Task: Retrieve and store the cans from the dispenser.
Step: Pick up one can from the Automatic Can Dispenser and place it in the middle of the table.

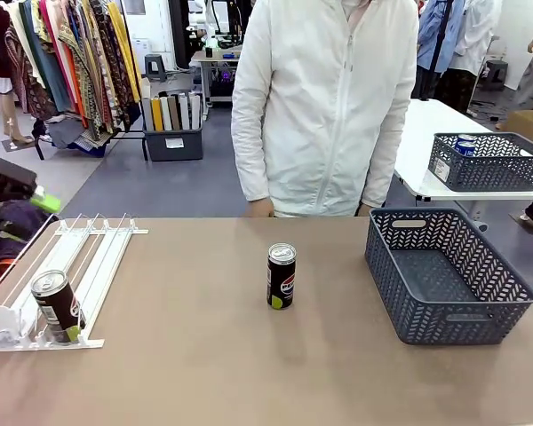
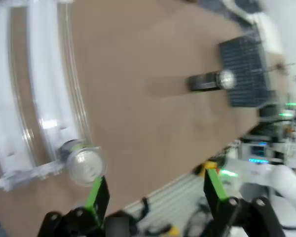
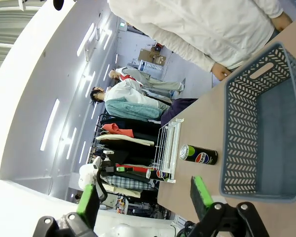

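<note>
While the left pincer (image 2: 155, 190) gapes empty, a can (image 2: 84, 162) in the dispenser (image 2: 43, 74) lies well below its pads (image 2: 95, 191). The right pincer (image 3: 143, 195) is open and empty too.

At the bottom of your frame the right gripper (image 3: 144, 195) holds its green-padded jaws wide apart. Mid-frame, a black can (image 3: 198, 154) stands on the brown table (image 3: 207, 123), between the white dispenser (image 3: 168, 143) on its left and the grey lattice basket (image 3: 237, 148) on its right. A second can (image 3: 157, 174) sits at the dispenser's lower end. A person's white jacket (image 3: 212, 24) spans the top.
</note>
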`<state>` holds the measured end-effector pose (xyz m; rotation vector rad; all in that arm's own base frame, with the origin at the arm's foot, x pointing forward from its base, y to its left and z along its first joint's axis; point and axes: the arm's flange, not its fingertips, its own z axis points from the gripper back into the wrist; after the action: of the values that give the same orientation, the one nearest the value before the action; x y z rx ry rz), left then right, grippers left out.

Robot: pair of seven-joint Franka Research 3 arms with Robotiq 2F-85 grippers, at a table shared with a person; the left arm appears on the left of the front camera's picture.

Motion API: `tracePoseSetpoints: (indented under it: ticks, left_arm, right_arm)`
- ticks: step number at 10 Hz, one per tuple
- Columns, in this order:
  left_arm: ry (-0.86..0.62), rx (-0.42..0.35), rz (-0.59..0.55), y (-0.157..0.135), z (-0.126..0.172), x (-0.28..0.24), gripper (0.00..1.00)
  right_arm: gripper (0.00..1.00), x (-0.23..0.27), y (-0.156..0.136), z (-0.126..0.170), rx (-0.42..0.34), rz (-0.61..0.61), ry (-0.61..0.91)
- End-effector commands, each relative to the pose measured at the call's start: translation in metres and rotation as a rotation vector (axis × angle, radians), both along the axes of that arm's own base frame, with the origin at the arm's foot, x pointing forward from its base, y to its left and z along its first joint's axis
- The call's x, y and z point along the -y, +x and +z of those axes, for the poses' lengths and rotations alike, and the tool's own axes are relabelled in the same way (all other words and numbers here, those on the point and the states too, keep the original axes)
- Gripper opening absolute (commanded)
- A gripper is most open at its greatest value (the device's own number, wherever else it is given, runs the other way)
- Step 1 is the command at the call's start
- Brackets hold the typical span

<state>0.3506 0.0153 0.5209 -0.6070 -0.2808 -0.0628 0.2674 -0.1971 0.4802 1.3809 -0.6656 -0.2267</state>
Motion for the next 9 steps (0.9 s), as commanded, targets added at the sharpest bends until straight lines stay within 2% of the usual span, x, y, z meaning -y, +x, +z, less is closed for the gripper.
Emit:
tracePoseSetpoints:
  ticks: [1, 2, 4, 5, 8, 9]
  left_arm:
    - [0.61, -0.101, 0.04, -0.012, 0.002, 0.027, 1.0]
    - [0.785, -0.171, 0.038, -0.014, 0.001, 0.043, 1.0]
    - [0.891, -0.183, 0.006, -0.006, -0.002, 0.061, 1.0]
    - [0.506, -0.044, 0.041, -0.011, 0.006, 0.048, 1.0]
    - [0.506, -0.044, 0.041, -0.011, 0.006, 0.048, 1.0]
    - [0.575, -0.065, 0.036, -0.011, 0.004, 0.052, 1.0]
  right_arm:
    - [1.0, 0.001, 0.002, 0.004, 0.023, -0.005, 0.01]
    - [1.0, 0.001, 0.002, 0.004, 0.023, -0.005, 0.01]
    - [1.0, 0.001, 0.002, 0.004, 0.023, -0.005, 0.01]
    - [1.0, 0.001, 0.002, 0.004, 0.023, -0.005, 0.01]
    - [1.0, 0.001, 0.002, 0.004, 0.023, -0.005, 0.01]
    - [1.0, 0.001, 0.002, 0.004, 0.023, -0.005, 0.01]
